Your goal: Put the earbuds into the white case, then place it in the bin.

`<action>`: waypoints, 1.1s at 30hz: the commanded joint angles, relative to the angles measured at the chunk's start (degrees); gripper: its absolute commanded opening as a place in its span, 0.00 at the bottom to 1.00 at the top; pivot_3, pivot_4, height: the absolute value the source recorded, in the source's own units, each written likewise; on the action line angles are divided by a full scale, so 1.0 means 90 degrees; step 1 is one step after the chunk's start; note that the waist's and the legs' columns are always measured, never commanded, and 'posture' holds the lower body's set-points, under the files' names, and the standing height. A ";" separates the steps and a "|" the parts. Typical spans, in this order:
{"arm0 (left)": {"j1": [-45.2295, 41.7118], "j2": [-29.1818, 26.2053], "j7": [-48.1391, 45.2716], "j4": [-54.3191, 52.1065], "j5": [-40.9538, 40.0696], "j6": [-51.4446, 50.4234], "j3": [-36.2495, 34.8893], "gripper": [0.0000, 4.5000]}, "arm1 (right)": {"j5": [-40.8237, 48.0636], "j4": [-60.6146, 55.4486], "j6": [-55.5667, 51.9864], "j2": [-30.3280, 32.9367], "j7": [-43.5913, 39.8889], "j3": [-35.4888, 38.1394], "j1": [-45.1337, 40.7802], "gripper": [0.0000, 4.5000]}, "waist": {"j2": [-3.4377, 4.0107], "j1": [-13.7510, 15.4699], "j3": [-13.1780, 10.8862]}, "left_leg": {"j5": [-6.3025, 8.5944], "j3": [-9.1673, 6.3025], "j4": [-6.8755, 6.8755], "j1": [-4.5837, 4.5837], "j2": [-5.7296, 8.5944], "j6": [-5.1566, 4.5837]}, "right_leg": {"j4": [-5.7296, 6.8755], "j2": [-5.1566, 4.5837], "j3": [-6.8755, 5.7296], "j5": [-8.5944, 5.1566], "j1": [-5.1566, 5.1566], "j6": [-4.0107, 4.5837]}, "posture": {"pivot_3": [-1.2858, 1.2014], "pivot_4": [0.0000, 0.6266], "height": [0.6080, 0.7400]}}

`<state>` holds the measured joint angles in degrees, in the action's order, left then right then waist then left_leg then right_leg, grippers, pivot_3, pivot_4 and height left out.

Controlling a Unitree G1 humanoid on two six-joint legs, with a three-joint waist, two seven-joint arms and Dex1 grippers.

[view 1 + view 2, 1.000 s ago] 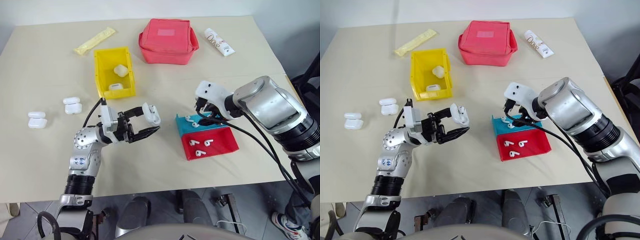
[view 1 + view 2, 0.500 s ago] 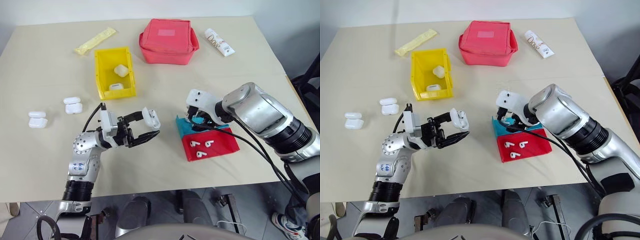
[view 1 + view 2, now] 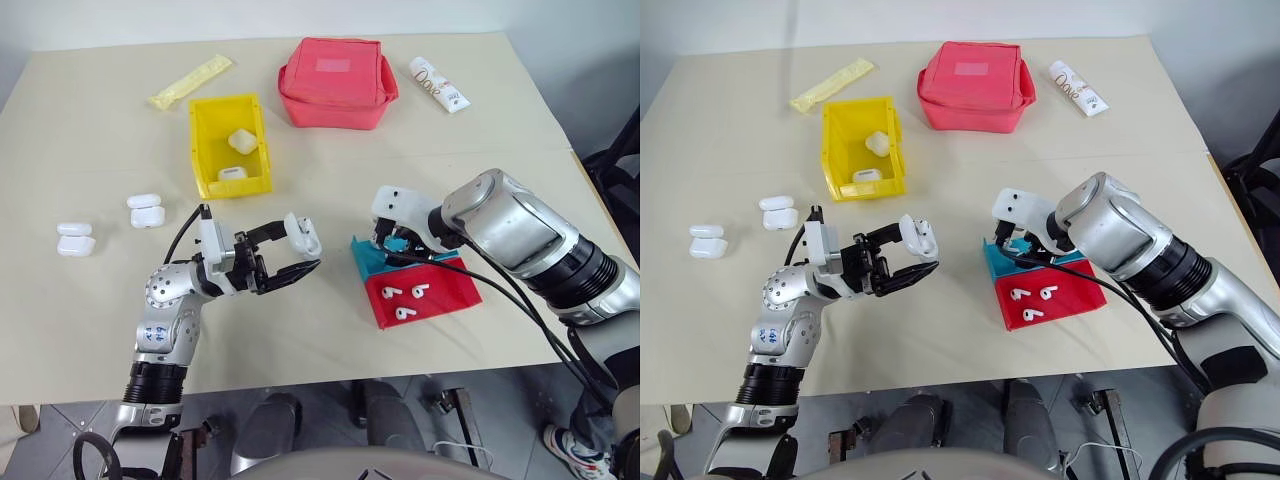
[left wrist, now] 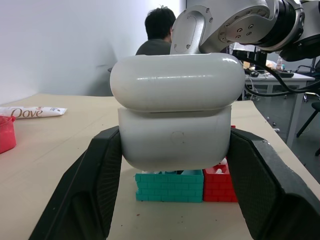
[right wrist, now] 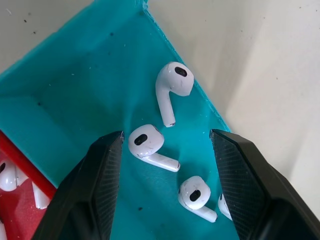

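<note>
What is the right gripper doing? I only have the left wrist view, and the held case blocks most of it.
Observer: The right gripper hangs open over the teal tray, with two earbuds between its jaws, untouched.
Operator: Is anything in the bin yet?
Observer: Yes, two cases lie in the bin.
Operator: Any earbuds in the red tray?
Observer: Three more buds lie in the red tray.
</note>
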<state>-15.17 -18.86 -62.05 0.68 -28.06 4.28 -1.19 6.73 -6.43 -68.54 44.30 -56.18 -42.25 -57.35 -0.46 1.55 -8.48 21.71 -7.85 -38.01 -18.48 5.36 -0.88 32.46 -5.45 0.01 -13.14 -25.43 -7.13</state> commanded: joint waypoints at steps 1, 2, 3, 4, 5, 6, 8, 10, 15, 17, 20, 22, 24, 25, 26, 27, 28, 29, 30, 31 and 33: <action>0.0026 -0.0038 0.0029 -0.0245 -0.0104 0.0038 -0.0057 0.61 | -0.0092 -0.0048 0.0074 0.0103 -0.0093 -0.0004 0.0026 0.59 | 0.0000 0.0001 0.0000 | 0.0000 0.0000 0.0000 0.0000 0.0000 0.0000 | 0.0000 0.0000 0.0000 0.0000 0.0000 0.0000 | 0.52 0.24 1.00; 0.0028 -0.0039 0.0031 -0.0246 -0.0104 0.0037 -0.0057 0.61 | -0.0103 -0.0051 0.0076 0.0111 -0.0106 -0.0011 0.0031 0.55 | 0.0000 0.0001 0.0000 | 0.0000 0.0000 0.0000 0.0000 0.0000 0.0000 | 0.0000 0.0000 0.0000 0.0000 0.0000 0.0000 | 0.52 0.24 1.00; 0.0029 -0.0040 0.0032 -0.0246 -0.0105 0.0037 -0.0057 0.61 | -0.0115 -0.0053 0.0081 0.0116 -0.0118 -0.0013 0.0036 0.50 | 0.0000 0.0001 0.0000 | 0.0000 0.0000 0.0000 0.0000 0.0000 0.0000 | 0.0000 0.0000 0.0000 0.0000 0.0000 0.0000 | 0.52 0.24 1.00; 0.0030 -0.0041 0.0032 -0.0246 -0.0105 0.0037 -0.0057 0.61 | -0.0126 -0.0053 0.0085 0.0117 -0.0128 -0.0013 0.0040 0.43 | -0.0001 0.0000 0.0000 | 0.0000 0.0000 0.0000 0.0000 0.0000 0.0000 | 0.0000 0.0000 0.0000 0.0000 0.0000 0.0000 | 0.52 0.24 1.00; 0.0030 -0.0040 0.0034 -0.0246 -0.0107 0.0037 -0.0058 0.61 | -0.0134 -0.0059 0.0091 0.0123 -0.0139 -0.0012 0.0049 0.35 | -0.0001 0.0000 0.0000 | 0.0000 0.0000 0.0000 0.0000 0.0000 0.0000 | 0.0000 0.0000 0.0000 0.0000 0.0000 0.0000 | 0.52 0.24 1.00; 0.0029 -0.0042 0.0031 -0.0240 -0.0106 0.0041 -0.0059 0.61 | -0.0145 -0.0064 0.0102 0.0126 -0.0146 -0.0012 0.0059 0.27 | -0.0001 0.0000 0.0000 | 0.0000 0.0000 0.0000 0.0001 0.0000 0.0000 | 0.0000 0.0000 0.0000 0.0000 0.0000 0.0000 | 0.52 0.24 1.00; 0.0030 -0.0044 0.0029 -0.0234 -0.0105 0.0044 -0.0060 0.61 | -0.0156 -0.0073 0.0108 0.0130 -0.0159 -0.0009 0.0074 0.12 | -0.0001 0.0000 0.0001 | 0.0000 0.0000 0.0000 0.0000 0.0000 0.0000 | 0.0000 0.0000 0.0000 0.0000 0.0000 0.0000 | 0.52 0.24 1.00; 0.0028 -0.0042 0.0026 -0.0234 -0.0108 0.0044 -0.0059 0.61 | -0.0171 -0.0085 0.0123 0.0131 -0.0173 -0.0001 0.0093 0.10 | -0.0001 0.0000 0.0000 | 0.0000 0.0000 0.0000 0.0000 0.0000 0.0000 | 0.0000 0.0000 0.0000 0.0000 0.0000 0.0000 | 0.52 0.24 1.00; 0.0009 -0.0032 0.0015 -0.0210 -0.0102 0.0064 -0.0053 0.61 | -0.0197 -0.0126 0.0112 0.0134 -0.0198 0.0030 0.0127 0.10 | -0.0003 0.0001 0.0002 | 0.0000 0.0000 0.0000 0.0001 0.0000 0.0000 | 0.0000 0.0000 0.0000 0.0000 0.0000 0.0000 | 0.52 0.24 1.00; -0.0015 -0.0023 0.0004 -0.0174 -0.0095 0.0077 -0.0046 0.61 | -0.0178 -0.0140 0.0078 0.0125 -0.0193 0.0092 0.0115 0.10 | -0.0004 0.0001 0.0003 | 0.0000 0.0000 0.0000 0.0001 0.0000 0.0000 | 0.0000 0.0000 0.0000 0.0000 0.0000 0.0000 | 0.52 0.24 1.00; -0.0106 0.0001 -0.0037 -0.0036 -0.0079 0.0112 -0.0036 0.61 | -0.0072 -0.0250 0.0044 0.0132 -0.0149 0.0402 0.0128 0.10 | -0.0004 0.0003 0.0003 | 0.0000 0.0000 0.0000 0.0001 0.0000 0.0000 | 0.0000 0.0000 0.0000 0.0000 0.0000 0.0000 | 0.52 0.24 1.00; -0.0169 0.0015 -0.0090 0.0064 -0.0081 0.0136 -0.0030 0.61 | 0.0037 -0.0384 -0.0044 0.0144 -0.0141 0.0648 0.0148 0.10 | -0.0003 0.0006 0.0002 | 0.0000 0.0000 0.0000 0.0000 0.0000 0.0000 | 0.0000 0.0000 0.0000 0.0000 0.0000 0.0000 | 0.52 0.24 1.00; -0.0246 0.0026 -0.0182 0.0179 -0.0089 0.0164 -0.0011 0.61 | 0.0122 -0.0616 0.0017 0.0215 -0.0133 0.0928 0.0240 0.10 | -0.0003 0.0009 0.0002 | 0.0000 0.0000 -0.0001 0.0000 0.0001 0.0000 | 0.0000 0.0000 0.0000 0.0000 0.0000 0.0000 | 0.52 0.24 1.00; -0.0273 0.0031 -0.0215 0.0227 -0.0089 0.0179 -0.0010 0.61 | 0.0140 -0.0675 0.0043 0.0228 -0.0122 0.1000 0.0272 0.10 | -0.0003 0.0006 0.0002 | 0.0000 -0.0001 -0.0001 -0.0001 -0.0001 0.0000 | -0.0001 0.0000 -0.0001 0.0000 0.0000 0.0000 | 0.52 0.24 1.00; -0.0331 0.0052 -0.0271 0.0298 -0.0087 0.0202 0.0011 0.61 | 0.0230 -0.0823 -0.0008 0.0291 -0.0139 0.1191 0.0307 0.10 | -0.0004 0.0006 0.0002 | 0.0000 -0.0001 -0.0001 0.0000 0.0000 0.0000 | 0.0000 0.0001 -0.0001 0.0000 0.0000 0.0000 | 0.52 0.24 1.00; -0.0414 0.0079 -0.0345 0.0409 -0.0089 0.0228 0.0032 0.61 | 0.0336 -0.0942 -0.0057 0.0341 -0.0161 0.1389 0.0336 0.10 | -0.0004 0.0014 0.0002 | 0.0000 0.0000 -0.0001 -0.0001 0.0000 0.0000 | 0.0000 0.0000 -0.0001 0.0000 0.0000 0.0000 | 0.52 0.24 1.00; -0.0509 0.0119 -0.0413 0.0527 -0.0087 0.0258 0.0054 0.61 | 0.0444 -0.1074 -0.0108 0.0395 -0.0161 0.1615 0.0390 0.10 | -0.0004 0.0022 0.0002 | 0.0000 -0.0001 -0.0001 -0.0001 0.0000 0.0000 | -0.0002 0.0000 -0.0002 0.0000 0.0000 0.0000 | 0.52 0.24 1.00; -0.0603 0.0161 -0.0487 0.0638 -0.0094 0.0277 0.0079 0.61 | 0.0576 -0.1250 -0.0134 0.0451 -0.0147 0.1916 0.0497 0.10 | -0.0005 0.0025 0.0003 | 0.0000 -0.0001 -0.0001 -0.0002 0.0002 0.0000 | -0.0001 -0.0001 -0.0002 0.0000 0.0001 0.0000 | 0.52 0.24 1.00; -0.0671 0.0197 -0.0558 0.0704 -0.0094 0.0292 0.0112 0.61 | 0.0745 -0.1479 -0.0134 0.0501 -0.0142 0.2298 0.0666 0.10 | -0.0006 0.0040 0.0004 | 0.0000 0.0000 -0.0002 -0.0002 0.0002 0.0000 | -0.0002 -0.0001 -0.0002 0.0001 0.0001 -0.0001 | 0.52 0.24 1.00; -0.0754 0.0229 -0.0633 0.0805 -0.0087 0.0317 0.0129 0.61 | 0.0912 -0.1664 -0.0089 0.0481 -0.0112 0.2702 0.0845 0.10 | -0.0008 0.0056 0.0005 | 0.0000 -0.0001 -0.0003 -0.0003 0.0003 0.0000 | -0.0004 -0.0001 -0.0003 0.0001 0.0002 -0.0001 | 0.52 0.24 1.00; -0.0883 0.0283 -0.0778 0.0976 -0.0101 0.0338 0.0143 0.61 | 0.1194 -0.1974 0.0119 0.0358 -0.0026 0.3410 0.1207 0.10 | -0.0011 0.0073 0.0007 | 0.0000 0.0000 -0.0003 -0.0003 0.0002 -0.0001 | -0.0004 -0.0001 -0.0002 0.0002 0.0003 -0.0004 | 0.52 0.24 1.00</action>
<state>-22.16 -16.46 -67.87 9.60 -28.05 6.34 0.07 15.11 -20.76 -68.75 47.55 -56.90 -16.98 -47.17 -0.56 2.21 -8.42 21.71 -7.85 -38.05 -18.50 5.37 -0.89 32.43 -5.46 -0.01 -13.12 -25.39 -7.17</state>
